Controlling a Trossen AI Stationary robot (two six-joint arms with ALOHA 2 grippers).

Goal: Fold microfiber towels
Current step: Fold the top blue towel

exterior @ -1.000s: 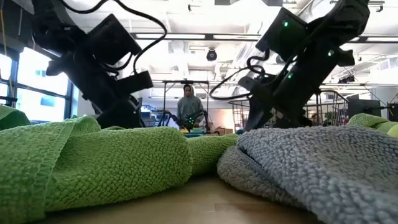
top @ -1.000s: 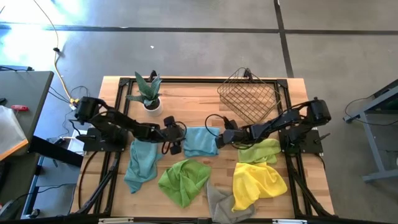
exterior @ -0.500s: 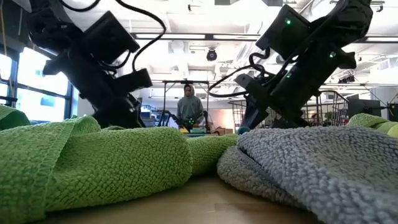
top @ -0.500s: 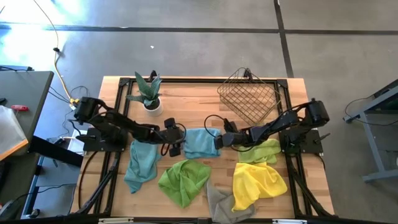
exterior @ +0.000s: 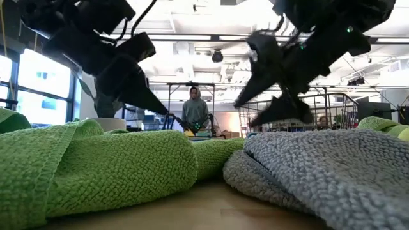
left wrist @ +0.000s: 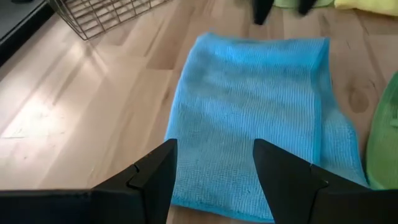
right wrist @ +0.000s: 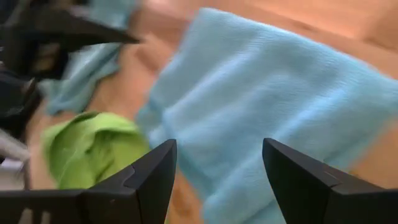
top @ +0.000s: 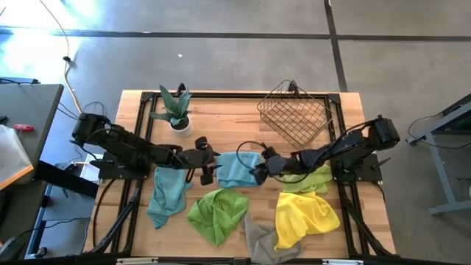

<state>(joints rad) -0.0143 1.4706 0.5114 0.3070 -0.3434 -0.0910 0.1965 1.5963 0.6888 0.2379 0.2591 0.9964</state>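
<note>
A teal-blue microfiber towel [top: 237, 169] lies folded flat at the table's middle, seen also in the left wrist view [left wrist: 255, 112] and the right wrist view [right wrist: 280, 106]. My left gripper [top: 208, 171] hovers open over its left edge, fingers [left wrist: 155, 180] apart and slanting down. My right gripper [top: 258, 171] hovers open over its right edge, tilted [exterior: 271, 96]. Neither touches the cloth. A second teal towel [top: 168, 193], two lime green ones [top: 218, 213] [top: 309, 179], a yellow one [top: 303, 217] and a grey one [top: 259, 239] lie crumpled along the near side.
A copper wire basket [top: 294, 118] stands at the far right and a potted plant [top: 175, 112] at the far left. Bare wood shows between them, behind the folded towel. In the low view a person [exterior: 194, 112] stands in the room beyond the table.
Both grippers have risen off the folded teal towel, staying open. The right one has also rolled and tipped as it came up. The towel has kept its place, flat on the table.
</note>
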